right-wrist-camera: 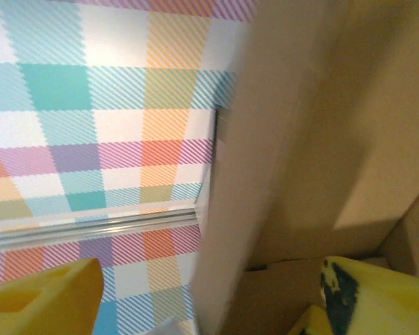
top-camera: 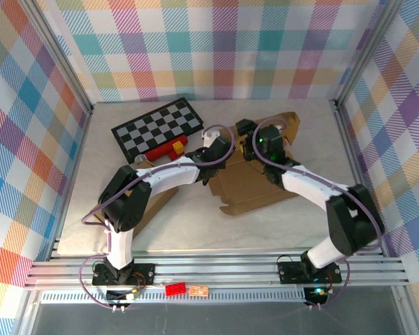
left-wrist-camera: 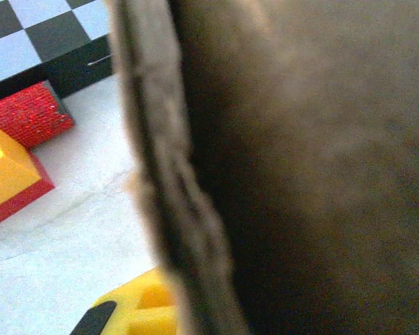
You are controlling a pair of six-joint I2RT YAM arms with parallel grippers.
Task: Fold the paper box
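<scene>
I'm watching the paper box (top-camera: pixel 255 185) lying part-folded near the counter's far edge, my left pincer (top-camera: pixel 213 143) clamping its left wall and my right pincer (right-wrist-camera: pixel 209 269) standing apart astride a flap, which I'm fearing is free to spring back

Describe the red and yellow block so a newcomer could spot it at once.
Start at the black-and-white checkerboard lying at the back left of the table. The block sits beside its near edge. Its red body with a yellow piece sets it apart from the brown cardboard to its right.
</scene>
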